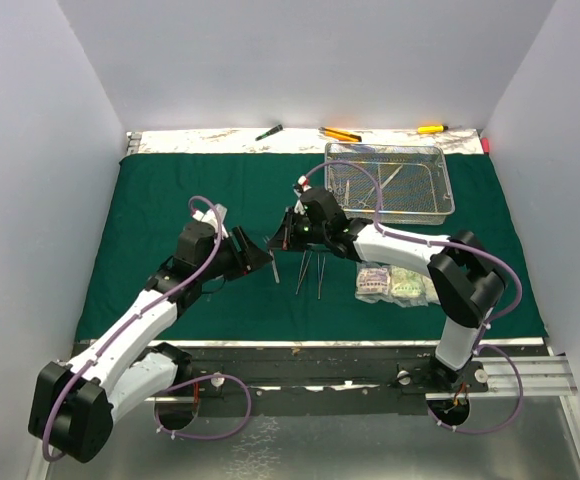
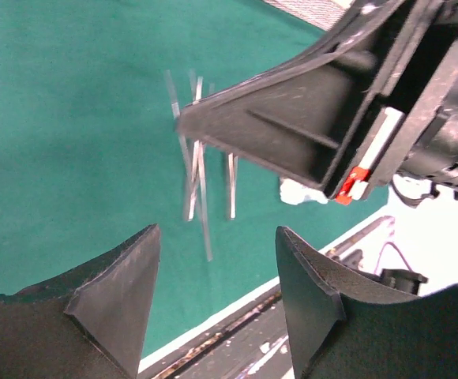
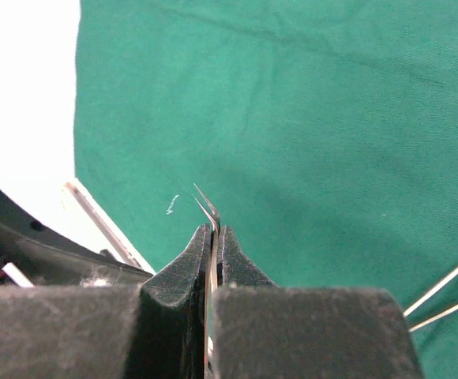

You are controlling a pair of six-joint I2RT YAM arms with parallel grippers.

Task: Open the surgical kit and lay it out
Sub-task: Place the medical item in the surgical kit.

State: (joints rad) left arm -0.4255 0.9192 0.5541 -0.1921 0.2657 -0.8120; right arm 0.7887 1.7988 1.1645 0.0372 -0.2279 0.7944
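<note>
Far table edge: 3 loose tools, probably screwdrivers or pens, lying apart along a silvery strip [image 1: 220, 139]: green-handled tool [image 1: 269, 132] left, orange-handled tool [image 1: 340, 134] centre, yellow-handled tool [image 1: 432, 128] right, with a small red object [image 1: 486, 145] at the right corner.

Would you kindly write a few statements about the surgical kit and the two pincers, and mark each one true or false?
1. The right pincer is shut on a thin steel instrument. True.
2. The left pincer grips a clear packet. False: it is open and empty, and the three packets lie on the green cloth beside the right arm.
3. The wire-mesh tray sits on the cloth at its far right. True.
4. No tools lie on the cloth. False: several loose instruments lie on it between the arms.
</note>
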